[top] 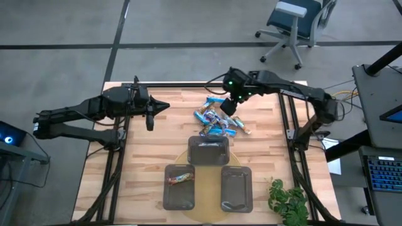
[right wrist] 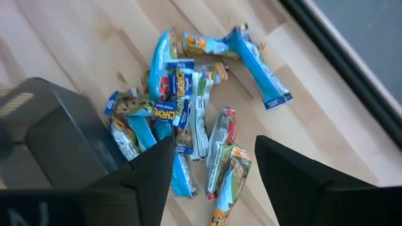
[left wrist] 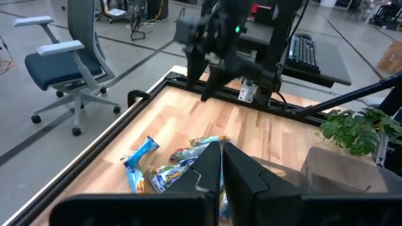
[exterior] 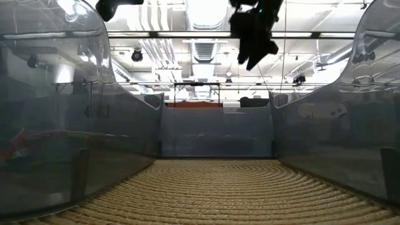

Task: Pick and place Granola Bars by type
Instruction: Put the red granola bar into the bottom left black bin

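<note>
A pile of Granola Bars, mostly blue wrappers with some tan and white, lies on the wooden table just beyond the far tray. The right wrist view shows the same pile. One reddish-brown bar lies in the near-left tray. My right gripper hangs open over the pile's far side, fingers apart above the bars, touching none. My left gripper waits shut at the table's left, pointing toward the pile.
Three dark grey trays sit on a round woven mat; the near-right tray holds nothing I can see. A green plant stands at the near right corner. Black frame rails run along the table's sides. Bare wood lies left of the pile.
</note>
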Motion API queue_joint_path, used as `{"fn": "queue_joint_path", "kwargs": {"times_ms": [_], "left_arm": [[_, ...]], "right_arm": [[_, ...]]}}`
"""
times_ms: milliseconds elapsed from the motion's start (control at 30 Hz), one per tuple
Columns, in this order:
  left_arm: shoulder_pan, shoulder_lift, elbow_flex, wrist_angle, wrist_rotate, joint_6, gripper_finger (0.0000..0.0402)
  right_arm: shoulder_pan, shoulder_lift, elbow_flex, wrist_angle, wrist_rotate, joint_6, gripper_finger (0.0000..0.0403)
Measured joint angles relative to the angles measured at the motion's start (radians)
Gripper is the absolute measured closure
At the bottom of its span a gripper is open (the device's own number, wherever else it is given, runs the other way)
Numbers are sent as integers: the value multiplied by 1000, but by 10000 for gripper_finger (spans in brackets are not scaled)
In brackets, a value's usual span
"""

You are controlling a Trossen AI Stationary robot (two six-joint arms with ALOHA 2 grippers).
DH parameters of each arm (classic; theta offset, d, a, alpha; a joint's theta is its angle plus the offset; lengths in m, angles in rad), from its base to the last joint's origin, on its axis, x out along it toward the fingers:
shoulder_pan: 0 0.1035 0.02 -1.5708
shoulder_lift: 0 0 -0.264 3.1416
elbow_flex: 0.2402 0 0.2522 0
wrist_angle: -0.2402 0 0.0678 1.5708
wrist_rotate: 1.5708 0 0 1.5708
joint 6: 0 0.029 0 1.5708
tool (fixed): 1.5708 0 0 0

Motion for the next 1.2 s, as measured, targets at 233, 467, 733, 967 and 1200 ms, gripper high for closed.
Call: {"fn": "queue_joint_path", "kwargs": {"times_ms": [233,467,733,967,1200], "left_arm": [[0,0,0,0,0,-41,401],[0,0,0,0,0,-44,401],[0,0,0,0,0,-70,401],[0,0,-2,-3,0,-72,401],[0,0,-2,-5,0,-79,401]], "right_arm": [[-18,107,0,-4,4,12,182],[-20,202,0,-3,3,-45,182],[-38,265,-28,10,0,-91,182],[-54,284,-72,46,-34,-100,182],[-55,284,-137,114,-49,-95,182]]}}
